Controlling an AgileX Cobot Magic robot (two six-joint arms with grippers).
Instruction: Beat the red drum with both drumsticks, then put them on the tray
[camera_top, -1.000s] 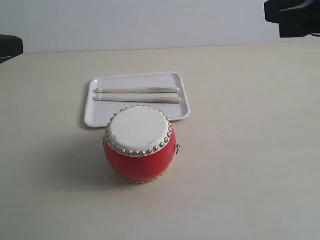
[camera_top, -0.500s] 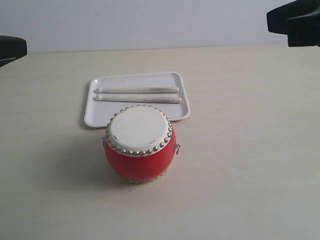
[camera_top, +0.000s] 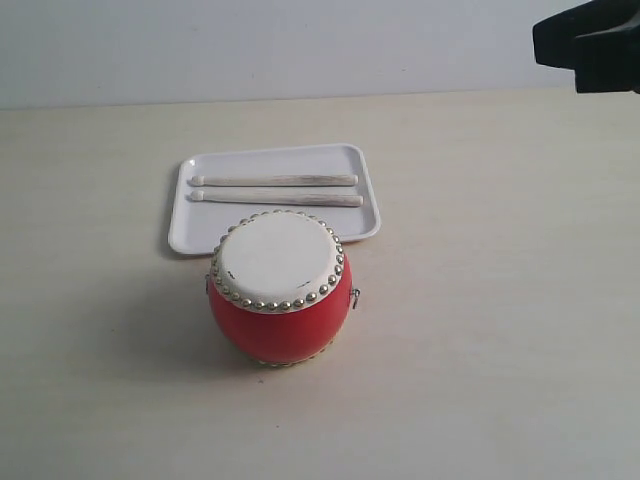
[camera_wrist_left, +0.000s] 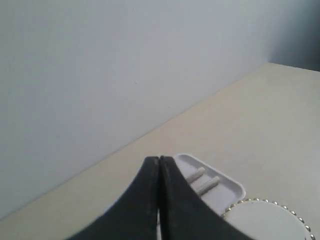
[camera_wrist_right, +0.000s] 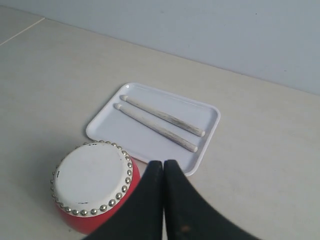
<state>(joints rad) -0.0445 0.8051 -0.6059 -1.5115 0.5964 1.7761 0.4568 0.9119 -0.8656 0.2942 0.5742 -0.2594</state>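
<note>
We see both drumsticks (camera_top: 280, 198) lying side by side in the white tray (camera_top: 195, 228), just behind the red drum (camera_top: 280, 300). Our left fingers (camera_wrist_left: 147, 200) and right fingers (camera_wrist_right: 150, 200) are pressed together, empty, well away from the drum. The put-down looks finished, but we cannot tell whether the drum was beaten.

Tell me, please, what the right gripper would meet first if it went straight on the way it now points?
Most likely the tray, near its edge beside the red drum; the shut right gripper hangs well clear of it, so depth is unclear.
</note>
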